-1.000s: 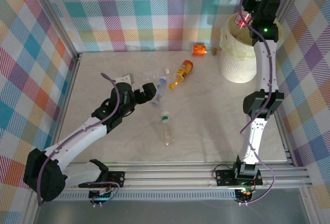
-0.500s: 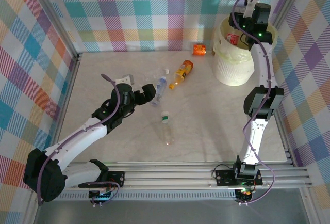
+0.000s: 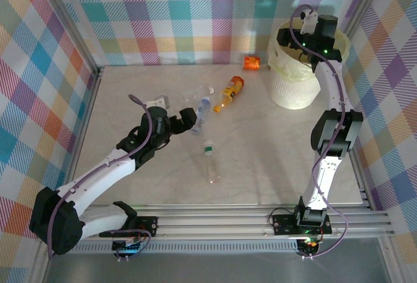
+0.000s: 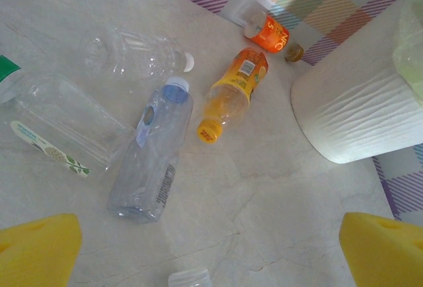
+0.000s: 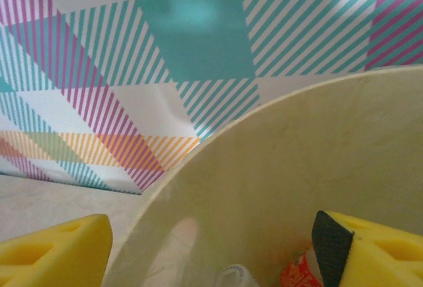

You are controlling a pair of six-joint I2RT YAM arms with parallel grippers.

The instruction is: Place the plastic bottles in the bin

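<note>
The bin (image 3: 294,82) stands at the far right, a white bucket with a pale yellow liner. My right gripper (image 3: 300,40) hangs over its mouth, open; its yellow fingers (image 5: 51,251) are spread wide above the liner (image 5: 310,161). A red-labelled bottle (image 5: 299,274) and a clear one (image 5: 235,276) lie inside. My left gripper (image 3: 189,119) is open above the table, its pads (image 4: 37,248) wide apart. Ahead of it lie a clear blue-capped bottle (image 4: 151,158), an orange bottle (image 4: 235,88), a crushed clear bottle (image 4: 132,55) and a green-labelled clear bottle (image 4: 58,123).
A small orange bottle (image 3: 251,62) lies by the back wall, left of the bin. A green-capped clear bottle (image 3: 210,160) rests mid-table. The checked walls and metal frame close in the table on three sides; the bin's white side (image 4: 357,112) rises right of the left gripper.
My right gripper has come down and leftwards over the bin and opened; the red-labelled bottle it held now lies inside. The left arm has hardly moved.
</note>
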